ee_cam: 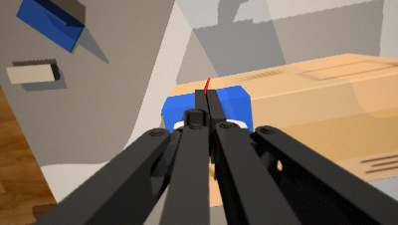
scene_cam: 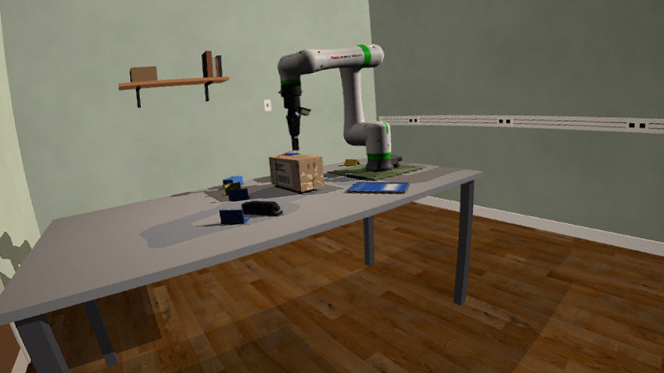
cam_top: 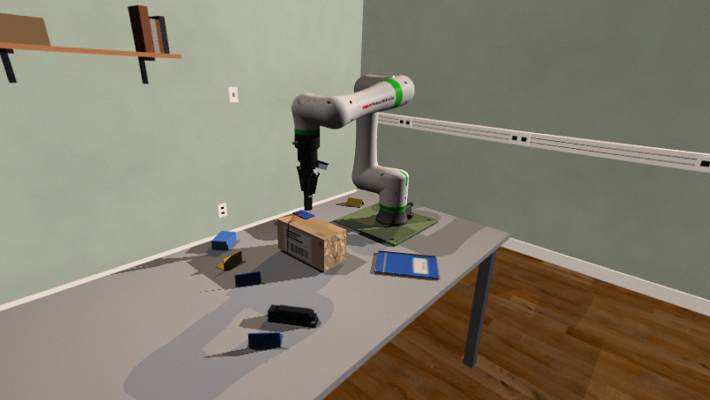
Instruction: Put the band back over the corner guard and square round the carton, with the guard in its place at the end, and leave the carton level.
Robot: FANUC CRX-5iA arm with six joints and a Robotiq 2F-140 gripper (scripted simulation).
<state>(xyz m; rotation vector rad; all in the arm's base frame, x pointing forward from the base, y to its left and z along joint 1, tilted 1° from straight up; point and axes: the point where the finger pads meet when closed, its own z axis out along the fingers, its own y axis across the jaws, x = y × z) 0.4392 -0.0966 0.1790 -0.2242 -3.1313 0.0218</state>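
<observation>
The brown carton [cam_top: 328,230] [scene_cam: 311,175] [ee_cam: 308,107] sits level on the table. The blue corner guard [cam_top: 304,215] [scene_cam: 292,153] [ee_cam: 236,100] lies over the carton's top edge at its far left end in the top view. My gripper [cam_top: 308,209] [scene_cam: 295,149] [ee_cam: 205,105] points down just above the guard, its fingers shut together. The thin red band [ee_cam: 208,85] shows at the fingertips, and it appears pinched there; in the top view thin red strands lie by the guard and a dark line runs down the carton's labelled side. The fingers hide part of the guard, and the band's far side is hidden.
A blue binder [cam_top: 397,268] [scene_cam: 374,187] lies right of the carton. A light blue block [cam_top: 224,238], a yellow angle piece [cam_top: 232,260], two dark blue pieces [cam_top: 247,278] [cam_top: 264,340] and a black object [cam_top: 292,315] stand left and in front. Another yellow piece [cam_top: 354,202] lies behind.
</observation>
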